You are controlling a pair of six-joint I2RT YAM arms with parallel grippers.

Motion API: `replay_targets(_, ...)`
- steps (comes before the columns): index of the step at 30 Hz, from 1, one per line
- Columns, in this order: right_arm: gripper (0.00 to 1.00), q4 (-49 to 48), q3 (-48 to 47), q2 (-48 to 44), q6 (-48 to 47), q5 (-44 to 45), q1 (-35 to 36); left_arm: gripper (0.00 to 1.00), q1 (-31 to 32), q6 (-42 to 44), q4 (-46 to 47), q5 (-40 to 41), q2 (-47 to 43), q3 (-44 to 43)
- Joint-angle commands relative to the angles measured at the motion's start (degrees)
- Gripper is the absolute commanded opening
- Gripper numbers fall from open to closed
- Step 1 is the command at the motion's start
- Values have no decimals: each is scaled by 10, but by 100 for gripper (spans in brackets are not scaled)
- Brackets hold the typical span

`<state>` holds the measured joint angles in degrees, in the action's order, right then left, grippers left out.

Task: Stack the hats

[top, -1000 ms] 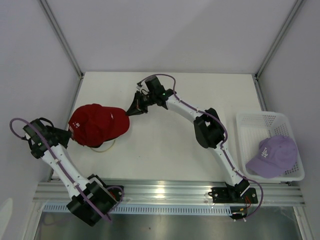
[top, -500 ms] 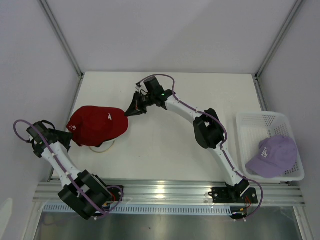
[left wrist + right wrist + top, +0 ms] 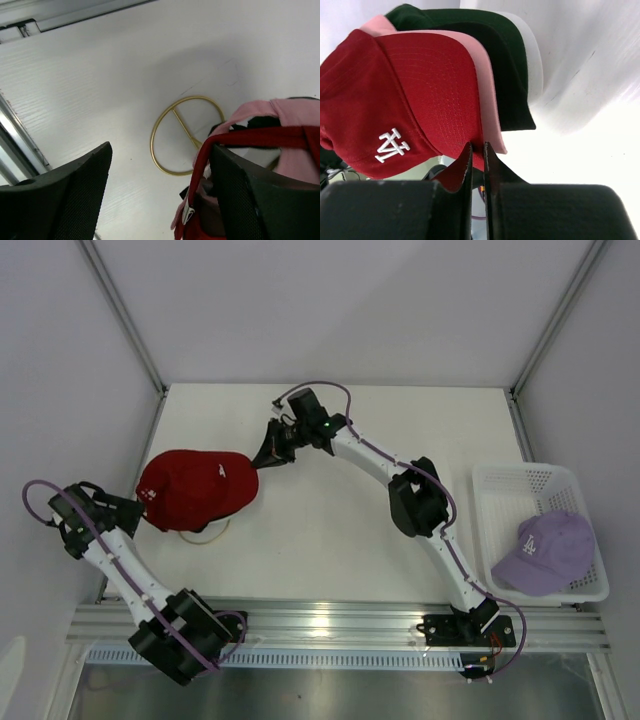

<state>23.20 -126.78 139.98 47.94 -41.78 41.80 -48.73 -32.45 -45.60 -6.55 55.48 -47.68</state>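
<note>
Hats are mostly piled up on the left side of the table (image 3: pixel 330 540). The red cap (image 3: pixel 197 490) sits on top of the stack over the gold wire stand (image 3: pixel 186 134), with the brims of a pink cap (image 3: pixel 484 86) and a dark green cap (image 3: pixel 500 60) poking out underneath. One lavender cap (image 3: pixel 545 552) lies well apart in the white basket (image 3: pixel 505 490) on the right. These look like light, floppy fabric, so I'd guess the crown just squashes if you grab it. The curved brim is the only stiff-ish bit and seems the sensible place to hold, or maybe the strap at the back. The right gripper (image 3: pixel 477 148) is doing exactly that, fingers pressed together on the edge of the red brim. The left gripper (image 3: pixel 160 150) is at the back of the pile, spread wide. One of its fingers is just beside the red back strap (image 3: pixel 260 135), and it's not holding anything. Writing-wise, there's a white stitched NY logo (image 3: pixel 391 145) on the red one. The lavender one has a white logo that looks like "LA", though it's small. Nothing else I can read.
</note>
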Motion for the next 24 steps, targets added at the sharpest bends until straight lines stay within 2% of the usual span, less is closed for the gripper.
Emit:
replay_targets(1,9,40,-50,1,-36,40,-18,83,-12,31,-41,16,-40,-45)
replay_targets(3,11,42,-64,-1,-49,39,-16,89,-12,32,-56,-9,-55,-71)
replay_targets(5,17,43,-62,-8,-58,42,-11,89,-11,33,-73,-6,-69,-111)
replay_targets(9,53,49,-64,-20,-81,51,-1,89,-2,30,-99,12,-90,-161)
replay_targets(10,69,63,-70,-23,-87,57,1,89,3,29,-99,13,-95,-169)
replay_targets(11,76,74,-74,-24,-100,70,2,89,5,28,-101,15,-100,-195)
replay_targets(12,88,84,-80,-24,-108,73,0,91,6,26,-107,25,-106,-198)
replay_targets(13,93,108,-93,-25,-116,78,-3,91,8,26,-112,30,-107,-207)
replay_targets(16,98,152,-113,-30,-150,93,-13,93,14,34,-125,32,-106,-249)
replay_targets(21,99,193,-120,-99,-195,146,-60,95,36,62,-113,-25,-101,-319)
replay_targets(24,99,227,-120,-167,-217,227,-99,100,106,108,-92,-75,-94,-371)
